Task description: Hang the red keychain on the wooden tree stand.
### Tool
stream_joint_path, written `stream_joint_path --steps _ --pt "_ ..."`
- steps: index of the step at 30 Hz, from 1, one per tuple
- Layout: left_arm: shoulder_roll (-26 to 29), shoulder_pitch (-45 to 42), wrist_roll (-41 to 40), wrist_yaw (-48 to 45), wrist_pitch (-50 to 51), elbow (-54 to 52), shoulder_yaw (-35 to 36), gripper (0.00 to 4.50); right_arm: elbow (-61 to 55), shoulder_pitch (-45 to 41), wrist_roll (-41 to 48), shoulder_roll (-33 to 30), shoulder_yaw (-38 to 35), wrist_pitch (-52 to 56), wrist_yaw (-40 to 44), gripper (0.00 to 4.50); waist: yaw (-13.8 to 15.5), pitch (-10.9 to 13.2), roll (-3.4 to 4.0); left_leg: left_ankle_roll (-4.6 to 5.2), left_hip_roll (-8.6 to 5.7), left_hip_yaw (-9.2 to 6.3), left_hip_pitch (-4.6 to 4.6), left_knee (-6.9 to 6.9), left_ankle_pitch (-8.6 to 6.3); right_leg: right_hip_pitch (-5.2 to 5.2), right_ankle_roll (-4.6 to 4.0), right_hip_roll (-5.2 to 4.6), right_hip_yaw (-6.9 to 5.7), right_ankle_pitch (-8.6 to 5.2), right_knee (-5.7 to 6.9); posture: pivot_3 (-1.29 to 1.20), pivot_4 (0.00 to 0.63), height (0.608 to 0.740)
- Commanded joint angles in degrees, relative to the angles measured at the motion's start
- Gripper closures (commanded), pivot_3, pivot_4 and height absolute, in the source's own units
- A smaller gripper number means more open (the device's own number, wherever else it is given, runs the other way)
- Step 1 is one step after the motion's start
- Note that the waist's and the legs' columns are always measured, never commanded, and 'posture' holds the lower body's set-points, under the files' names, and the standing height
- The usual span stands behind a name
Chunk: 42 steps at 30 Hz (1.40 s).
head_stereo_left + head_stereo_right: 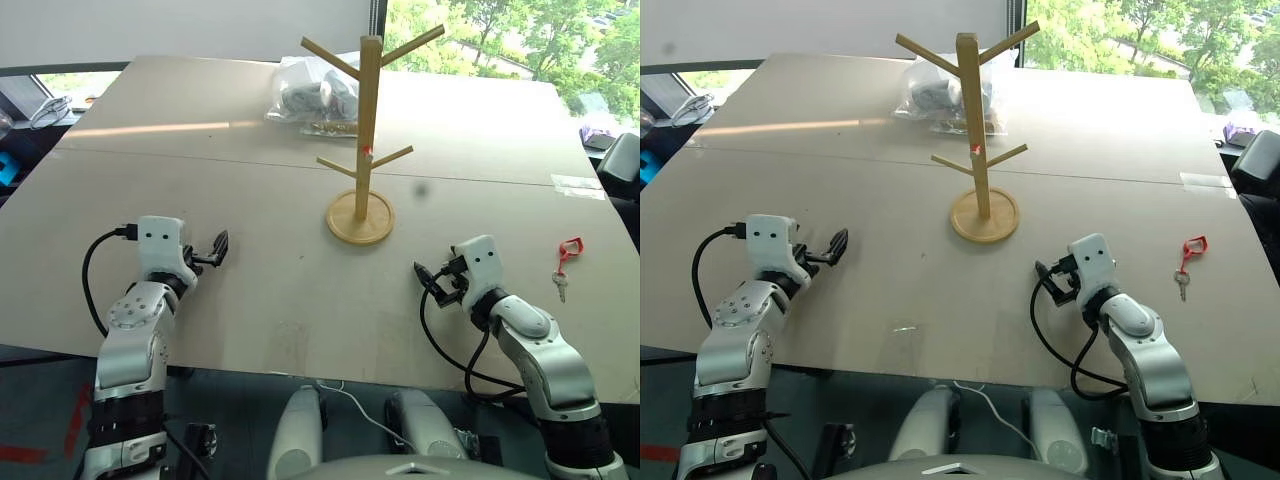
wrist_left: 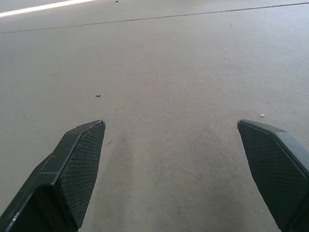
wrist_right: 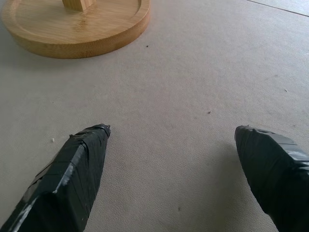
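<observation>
I found one red keychain (image 1: 569, 252) lying on the table (image 1: 250, 260), well right of my right gripper (image 1: 428, 281); one wooden tree stand (image 1: 364, 140) stood mid-table. Both that gripper and the left gripper (image 1: 218, 247) were wide open, empty. I judged the keychain light and rigid, best pinched at its loop.

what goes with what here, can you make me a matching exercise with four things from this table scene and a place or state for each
Things:
1. red keychain
2. wooden tree stand
3. clear plastic bag
4. right gripper

Places or states:
A. upright at the middle of the table
B. open, nothing between its fingers
C. lying flat near the table's right edge
D. on the table behind the stand

Pairs: 1-C, 2-A, 3-D, 4-B
</observation>
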Motion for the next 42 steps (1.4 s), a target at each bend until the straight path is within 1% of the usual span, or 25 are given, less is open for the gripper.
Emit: stream_joint_path --steps 1,4,7,9,12,13,19,24,28,36,42 --pt "3.3 -0.3 -3.0 -5.8 2.1 -6.0 -0.8 0.00 -7.0 1.5 -1.0 -1.4 -3.3 1.1 -1.9 0.08 0.0 0.0 0.00 0.00 0.00 0.00 0.00 0.00 0.00 0.00 0.00 0.00 0.00 0.00 0.00 0.00 0.150 0.740" --pt "9.2 -2.7 -11.0 -18.7 9.3 -14.7 -5.9 0.00 -16.9 5.6 -2.3 -2.9 -10.3 4.8 -5.3 0.08 0.9 0.0 0.00 -0.01 -0.02 -0.13 -0.16 0.00 0.00 -0.03 -0.01 -0.02 -0.16 -0.01 -0.07 0.00 0.150 0.740" --pt "11.9 -5.5 -16.0 -24.6 14.0 -19.7 -9.8 0.00 -21.9 8.6 -2.7 -2.8 -14.3 7.6 -7.3 0.08 1.4 0.0 -0.02 -0.01 -0.10 -0.08 -0.07 0.01 0.00 0.07 0.00 -0.12 -0.12 -0.01 -0.08 0.00 0.150 0.740" --pt "12.9 -7.5 -18.0 -27.8 15.9 -22.1 -12.5 0.00 -24.1 10.3 -3.1 -2.8 -16.0 8.7 -8.1 0.08 1.1 -0.1 0.04 -0.01 -0.10 -0.06 0.04 0.01 0.00 0.15 0.00 -0.10 -0.10 -0.02 -0.08 0.00 0.150 0.740" --pt "12.3 -14.2 -20.7 -34.5 17.4 -24.4 -19.8 0.00 -23.5 11.5 -4.8 -1.8 -20.2 10.5 -11.2 0.08 0.6 -0.1 0.05 0.00 -0.09 -0.07 0.08 0.00 0.00 0.16 0.00 -0.04 -0.05 -0.02 -0.02 0.00 0.150 0.740" --pt "12.0 -15.6 -21.0 -35.6 17.6 -24.5 -21.2 0.00 -23.0 11.4 -4.9 -1.7 -21.0 11.0 -11.7 0.08 0.5 -0.1 0.05 0.00 -0.09 -0.10 0.05 0.01 0.00 0.14 0.00 -0.03 -0.08 -0.02 -0.02 0.00 0.150 0.740" --pt "8.1 -23.4 -18.0 -42.0 12.8 -19.2 -28.3 0.00 -14.1 7.5 -2.5 -0.4 -27.4 12.7 -12.8 0.08 -0.2 -0.1 0.09 0.01 -0.10 -0.06 0.07 0.06 0.00 0.15 0.00 0.01 0.00 -0.02 -0.01 0.00 0.150 0.740" --pt "4.7 -27.6 -14.9 -44.9 8.0 -13.4 -31.1 0.00 -6.5 3.2 0.0 0.2 -29.7 13.3 -12.7 0.08 -0.1 -0.1 0.10 0.01 -0.10 -0.05 0.03 0.07 0.00 0.14 0.00 0.01 0.00 -0.02 -0.03 0.00 0.150 0.740" --pt "2.9 -29.3 -13.7 -45.7 6.4 -10.7 -31.1 0.00 -1.8 -1.0 1.6 -0.6 -30.2 13.6 -12.5 0.08 -0.2 -0.1 0.15 0.02 -0.10 -0.04 0.03 0.07 0.00 0.14 0.00 0.01 0.02 -0.02 -0.03 0.00 0.150 0.740" --pt "3.3 -28.4 -13.4 -46.5 6.4 -11.4 -30.4 0.00 3.3 -5.9 2.5 0.1 -31.7 15.1 -15.6 0.08 0.0 -0.1 0.17 0.02 -0.11 -0.05 -0.01 0.07 0.00 0.12 0.00 0.00 0.02 -0.02 -0.05 0.00 0.150 0.740" --pt "4.2 -28.3 -13.9 -46.6 7.3 -12.4 -29.7 0.00 4.9 -7.1 3.1 0.8 -32.7 16.6 -18.1 0.08 -0.1 -0.1 0.18 0.02 -0.11 -0.05 0.00 0.07 0.00 0.12 0.00 0.00 0.02 -0.02 -0.04 0.00 0.150 0.740"
